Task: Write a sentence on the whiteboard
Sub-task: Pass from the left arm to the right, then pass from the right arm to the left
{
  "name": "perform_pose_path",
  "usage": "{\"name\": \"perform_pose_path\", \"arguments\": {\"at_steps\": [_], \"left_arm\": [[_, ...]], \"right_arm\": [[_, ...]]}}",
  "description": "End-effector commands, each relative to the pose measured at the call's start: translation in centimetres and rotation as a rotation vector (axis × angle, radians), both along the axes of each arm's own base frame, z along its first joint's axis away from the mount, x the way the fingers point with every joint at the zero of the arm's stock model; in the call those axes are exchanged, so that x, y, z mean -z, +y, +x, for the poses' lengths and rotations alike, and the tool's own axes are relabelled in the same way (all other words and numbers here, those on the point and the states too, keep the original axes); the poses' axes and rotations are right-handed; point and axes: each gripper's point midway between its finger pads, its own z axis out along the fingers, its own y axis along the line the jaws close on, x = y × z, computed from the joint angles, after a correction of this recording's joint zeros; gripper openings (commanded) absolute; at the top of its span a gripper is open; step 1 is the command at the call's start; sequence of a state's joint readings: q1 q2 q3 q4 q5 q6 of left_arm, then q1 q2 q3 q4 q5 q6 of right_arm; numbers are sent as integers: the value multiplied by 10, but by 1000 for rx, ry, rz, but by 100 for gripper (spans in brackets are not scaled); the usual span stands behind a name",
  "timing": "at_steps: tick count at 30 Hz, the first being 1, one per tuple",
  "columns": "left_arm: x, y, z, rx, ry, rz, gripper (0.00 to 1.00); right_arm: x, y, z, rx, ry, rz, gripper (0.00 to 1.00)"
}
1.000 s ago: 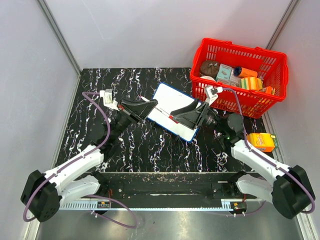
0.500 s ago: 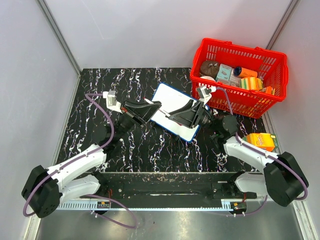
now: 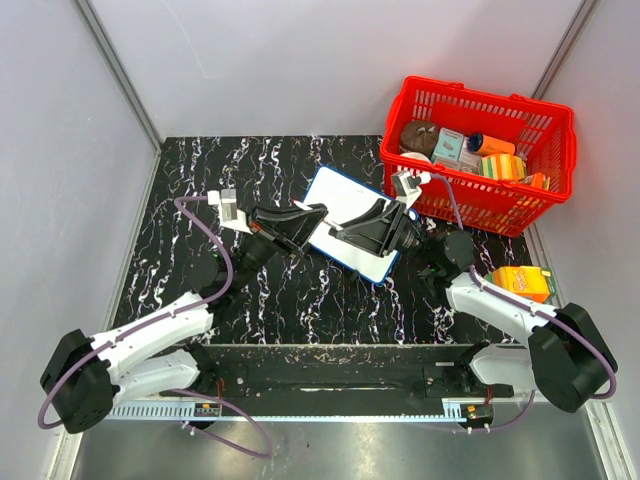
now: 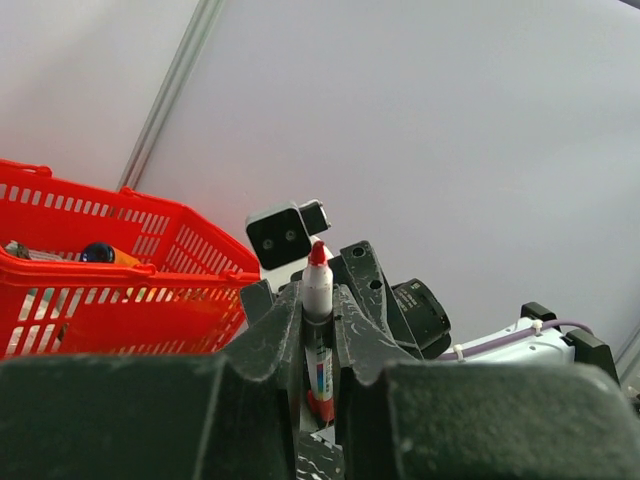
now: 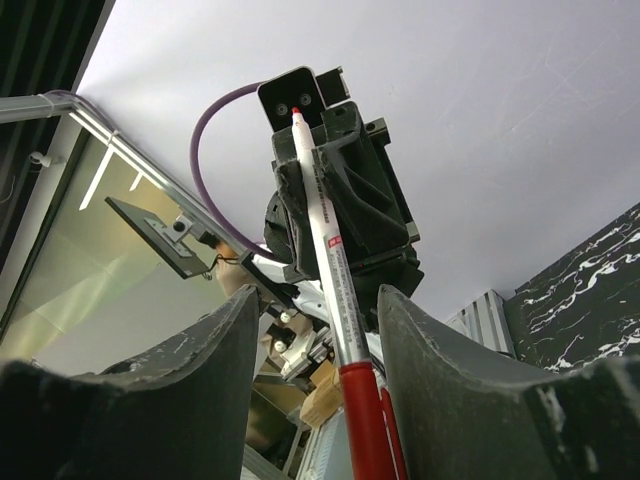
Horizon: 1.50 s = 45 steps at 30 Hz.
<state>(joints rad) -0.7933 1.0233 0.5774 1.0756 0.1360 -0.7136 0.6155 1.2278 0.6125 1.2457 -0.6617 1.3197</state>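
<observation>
Count: 2 arms, 2 grippers, 1 whiteboard [image 3: 348,198], 1 marker [image 4: 318,290], 1 red basket [image 3: 480,210], 1 orange carton [image 3: 522,282]. The basket holds several small items, too packed to count

Whiteboard lies flat and skewed mid-table [image 3: 260,170], under both gripper tips, its far-right corner just beside the basket. Carton stands near the R arm, apart from the basket

L gripper [image 3: 320,212] is clamped on the marker. R gripper [image 3: 338,235] faces it tip to tip, jaws apart, straddling the marker's red end

Top view gives the layout, but the marker is nearly hidden there. L wrist view shows the clamp on the white barrel w/ the basket behind. R wrist view alone shows gaps between the marker and its fingers [image 5: 200,380]; contact on the right side can't be told
</observation>
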Motion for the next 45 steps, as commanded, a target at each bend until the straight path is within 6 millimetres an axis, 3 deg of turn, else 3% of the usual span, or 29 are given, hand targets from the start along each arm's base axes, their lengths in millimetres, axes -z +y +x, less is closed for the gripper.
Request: {"name": "perform_pose_path", "arguments": {"at_steps": [1, 4, 12, 16, 18, 19, 21, 23, 24, 25, 27, 28, 30, 31, 32, 33, 34, 35, 36, 38, 39, 40, 42, 45], "left_arm": [[-20, 18, 1, -95, -56, -36, 0], [-19, 21, 0, -108, -57, -42, 0], [-15, 12, 0, -125, -62, -22, 0], [-12, 10, -3, -115, -62, -20, 0], [-10, 9, -3, -113, -57, -12, 0], [-10, 10, -3, -116, -59, -13, 0], [-8, 10, -3, -117, -53, 0, 0], [-6, 11, -3, -121, -42, 15, 12], [-5, 11, -3, -123, -37, 25, 25], [-6, 14, -4, -131, -38, 28, 52], [2, 13, -2, -139, -9, 75, 71], [10, 14, -2, -148, 10, 124, 81], [9, 18, -2, -164, 18, 173, 87], [20, 20, -1, -179, 41, 250, 88], [24, 23, 0, -190, 52, 287, 93], [12, 30, -4, -202, 42, 290, 95], [30, 32, -1, -211, 80, 377, 97], [33, 39, 3, -236, 90, 407, 99], [33, 43, 2, -243, 94, 433, 99], [38, 50, 1, -235, 99, 534, 99], [39, 49, 0, -221, 86, 571, 99], [37, 52, -3, -214, 75, 635, 99], [41, 48, -5, -180, 59, 710, 99], [41, 45, -5, -151, 21, 818, 99]], "right_arm": [[-25, -7, -11, 3, -61, 79, 56], [-26, -7, -10, 6, -61, 88, 56], [-34, -4, -8, -14, -40, 111, 38], [-35, -6, -5, 11, -23, 120, 34], [-38, -7, -6, 19, -33, 123, 23], [-38, -7, -5, 23, -31, 116, 4], [-38, -7, -6, 28, -39, 109, 0], [-36, -6, -6, 32, -52, 91, 0], [-35, -5, -6, 33, -52, 80, 0], [-28, -2, -4, 34, -35, 48, 0], [-24, -1, -2, 58, -55, 7, 0], [-9, 4, 2, 56, -10, -61, 0], [-6, 5, 4, 94, -47, -130, 0], [10, 7, 9, 110, -3, -202, 0], [7, 3, 8, 152, -63, -229, 0], [11, 0, 10, 179, -68, -262, 0], [28, -3, 16, 218, -25, -336, 0], [21, -10, 13, 259, -105, -361, 0], [37, -13, 13, 269, -80, -437, 0], [35, -23, 13, 328, -175, -495, 0], [49, -26, 11, 320, -168, -561, 0], [48, -30, 11, 336, -233, -595, 0], [68, -34, 8, 312, -219, -688, 0], [80, -38, 6, 293, -247, -760, 0]]}}
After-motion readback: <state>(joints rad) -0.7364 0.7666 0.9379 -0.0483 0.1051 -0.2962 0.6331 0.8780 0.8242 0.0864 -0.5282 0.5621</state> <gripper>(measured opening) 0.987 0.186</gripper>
